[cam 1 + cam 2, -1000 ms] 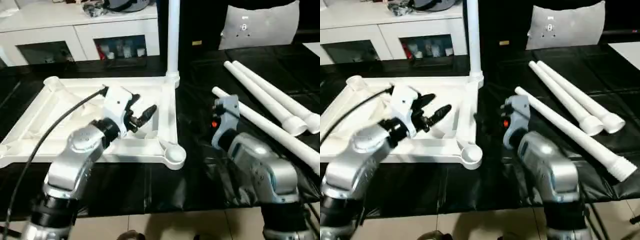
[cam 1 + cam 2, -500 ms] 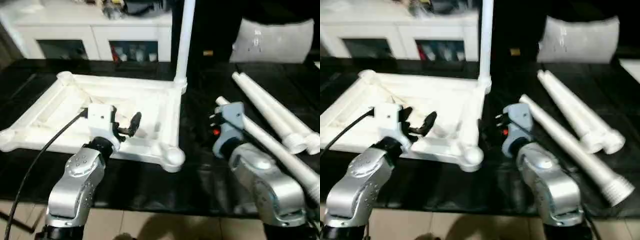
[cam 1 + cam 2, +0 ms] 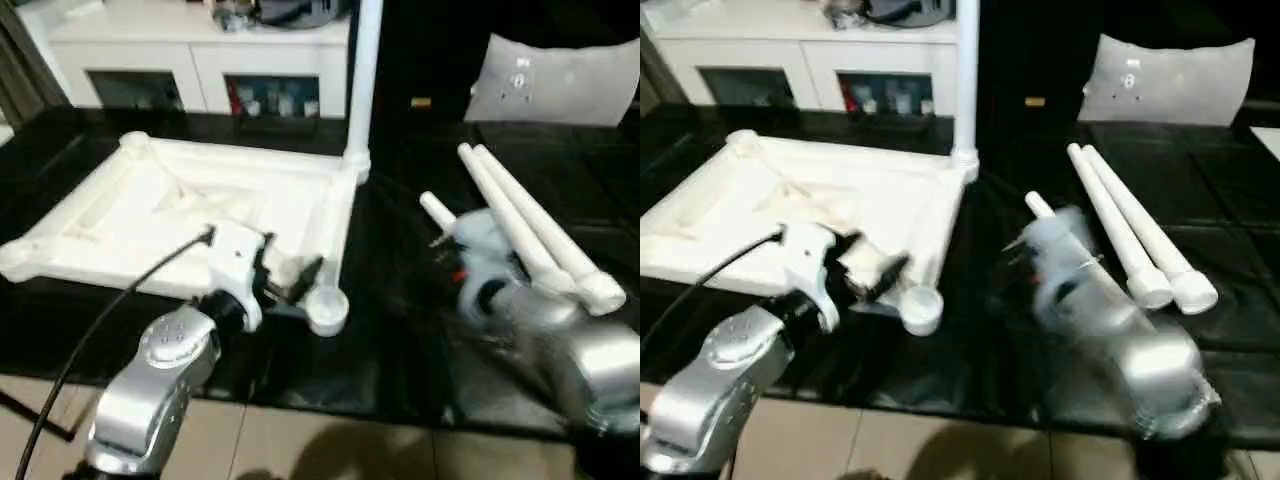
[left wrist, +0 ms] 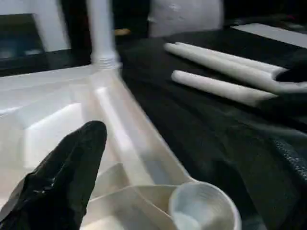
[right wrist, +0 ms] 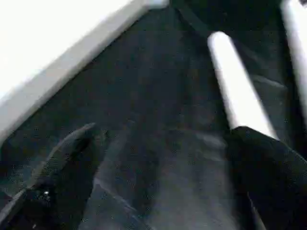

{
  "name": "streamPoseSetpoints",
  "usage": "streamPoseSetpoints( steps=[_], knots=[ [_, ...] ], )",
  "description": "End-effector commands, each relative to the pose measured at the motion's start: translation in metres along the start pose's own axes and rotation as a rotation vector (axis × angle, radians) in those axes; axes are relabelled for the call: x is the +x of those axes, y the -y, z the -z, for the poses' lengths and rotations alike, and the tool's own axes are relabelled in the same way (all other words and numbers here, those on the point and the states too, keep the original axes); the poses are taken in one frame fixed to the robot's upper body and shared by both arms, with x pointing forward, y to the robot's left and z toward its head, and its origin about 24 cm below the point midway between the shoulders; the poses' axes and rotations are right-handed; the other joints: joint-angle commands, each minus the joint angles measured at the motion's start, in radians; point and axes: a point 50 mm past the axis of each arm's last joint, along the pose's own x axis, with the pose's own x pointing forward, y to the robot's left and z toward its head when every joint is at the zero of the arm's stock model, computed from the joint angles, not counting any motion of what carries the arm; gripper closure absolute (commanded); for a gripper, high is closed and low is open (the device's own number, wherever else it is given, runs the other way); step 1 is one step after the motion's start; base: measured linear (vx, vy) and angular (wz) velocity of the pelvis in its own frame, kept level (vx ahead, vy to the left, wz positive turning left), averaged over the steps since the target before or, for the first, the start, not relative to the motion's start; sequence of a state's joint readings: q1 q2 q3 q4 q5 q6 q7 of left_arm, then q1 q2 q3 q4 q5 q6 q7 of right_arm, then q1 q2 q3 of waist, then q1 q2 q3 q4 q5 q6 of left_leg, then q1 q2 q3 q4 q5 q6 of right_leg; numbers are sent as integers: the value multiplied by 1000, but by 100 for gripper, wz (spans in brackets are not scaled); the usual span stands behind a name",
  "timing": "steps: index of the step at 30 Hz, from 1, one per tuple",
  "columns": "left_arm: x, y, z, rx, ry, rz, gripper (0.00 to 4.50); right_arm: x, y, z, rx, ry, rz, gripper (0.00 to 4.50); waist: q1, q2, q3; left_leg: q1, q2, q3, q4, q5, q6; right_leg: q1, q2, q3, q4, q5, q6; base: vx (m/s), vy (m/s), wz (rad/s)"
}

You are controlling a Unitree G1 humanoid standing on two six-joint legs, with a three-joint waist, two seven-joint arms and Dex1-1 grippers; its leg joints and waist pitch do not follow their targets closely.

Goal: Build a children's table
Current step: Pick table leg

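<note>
One leg (image 3: 362,70) stands upright in the far corner socket of the upturned top (image 3: 190,215) — three sockets are empty. Next move, I'd judge: right gripper (image 5: 158,158), jaws spread wide, takes the nearest loose leg (image 5: 237,93) off the black cloth (image 3: 400,340). Left gripper (image 3: 290,285) is released, hovering by the near socket (image 4: 204,211). Everything's smooth white plastic — tapered round legs, rimmed square top.

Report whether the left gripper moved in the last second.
Yes. The left gripper has drawn back across the tabletop toward its near corner socket.
</note>
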State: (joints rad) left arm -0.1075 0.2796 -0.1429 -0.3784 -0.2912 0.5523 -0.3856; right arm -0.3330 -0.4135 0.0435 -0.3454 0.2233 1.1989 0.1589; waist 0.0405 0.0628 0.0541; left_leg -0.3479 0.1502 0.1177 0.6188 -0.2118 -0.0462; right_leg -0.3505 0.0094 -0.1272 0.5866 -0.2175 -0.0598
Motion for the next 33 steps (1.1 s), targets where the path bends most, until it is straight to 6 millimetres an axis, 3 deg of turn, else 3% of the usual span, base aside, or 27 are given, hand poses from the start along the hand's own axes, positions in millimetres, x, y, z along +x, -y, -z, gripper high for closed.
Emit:
streamPoseSetpoints(
  steps=[1,2,3,4,5,6,7,8,10,11,12,13,15,23,26,31,32,33],
  knots=[
    [-1,9,-5,6,-11,116,3,2,13,4,-15,-115,18,0,-10,0,-34,21,86,-44,-78,-345,20,23,-156,70,-126,-518,84,11,58,0],
    [-2,10,-6,6,-11,136,3,2,16,4,-23,-138,22,0,-15,-1,-41,13,91,-52,-82,-329,15,38,-164,78,-111,-446,56,15,64,-2],
    [-4,14,-9,9,-16,192,3,1,23,6,-37,-193,33,0,-12,-13,-46,0,94,-49,-82,-256,22,47,-171,88,-99,-352,27,15,64,-2],
    [-5,16,-10,13,-20,215,3,1,26,6,-41,-215,38,0,-7,-13,-48,1,91,-46,-78,-228,25,44,-173,91,-96,-333,12,14,59,1],
    [-8,19,-12,20,-35,261,3,0,30,7,-42,-234,46,0,-6,-30,-44,1,73,-28,-71,-192,35,40,-174,93,-103,-365,-2,0,0,0],
    [-8,20,-12,24,-41,273,3,-1,32,7,-41,-241,49,0,-1,-25,-46,-10,67,-25,-68,-135,47,49,-180,92,-101,-380,-14,0,0,0],
    [-10,21,-12,28,-54,294,3,-3,35,8,-34,-261,58,0,0,-23,-48,-14,70,-25,-67,-109,53,49,-178,91,-100,-366,-16,0,0,0],
    [-12,25,-12,24,-72,338,3,-7,39,10,-17,-290,62,0,1,-22,-51,-8,81,-27,-69,-80,60,43,-172,91,-94,-317,-24,0,0,0],
    [-14,26,-11,16,-81,358,3,-11,41,12,0,-308,62,0,3,-19,-55,-6,91,-29,-67,-45,66,43,-174,94,-79,-232,-50,0,0,0],
    [-15,27,-11,15,-82,361,3,-11,41,12,4,-311,61,0,4,-19,-57,-7,94,-28,-67,-25,68,46,-176,97,-72,-182,-68,0,0,0],
    [-16,27,-10,12,-95,369,3,-15,41,16,36,-335,38,0,8,-33,-57,-7,92,-24,-68,-16,73,48,-180,98,-67,-168,-83,0,0,0],
    [-16,27,-10,14,-100,373,3,-17,39,18,50,-348,22,0,10,-31,-55,-8,90,-22,-67,-14,74,48,-181,99,-68,-171,-87,0,0,0],
    [-17,27,-10,9,-112,391,3,-21,39,23,65,-381,3,0,17,-31,-51,-5,87,-16,-68,-35,70,47,-181,100,-79,-239,-70,0,0,0],
    [-17,25,-8,0,-143,425,3,-32,42,43,92,-433,8,0,29,-25,-47,10,87,-11,-72,-92,41,35,-176,98,-98,-347,-24,0,0,0],
    [-13,24,-4,0,-152,425,3,-35,44,41,93,-413,27,0,28,-21,-48,9,88,-14,-74,-105,37,36,-177,96,-95,-342,-25,0,0,0],
    [-3,19,5,0,-169,418,3,-41,50,25,94,-327,68,0,27,-22,-49,10,77,-9,-73,-117,41,34,-173,92,-106,-390,4,0,0,0],
    [0,18,7,4,-169,408,3,-43,53,21,100,-303,84,0,26,-16,-50,8,79,-12,-72,-117,40,35,-173,91,-105,-384,5,0,0,0],
    [1,17,7,4,-168,406,3,-44,53,20,99,-297,89,0,25,-20,-51,8,80,-12,-73,-116,41,36,-173,91,-105,-375,7,0,0,0]
  ],
)
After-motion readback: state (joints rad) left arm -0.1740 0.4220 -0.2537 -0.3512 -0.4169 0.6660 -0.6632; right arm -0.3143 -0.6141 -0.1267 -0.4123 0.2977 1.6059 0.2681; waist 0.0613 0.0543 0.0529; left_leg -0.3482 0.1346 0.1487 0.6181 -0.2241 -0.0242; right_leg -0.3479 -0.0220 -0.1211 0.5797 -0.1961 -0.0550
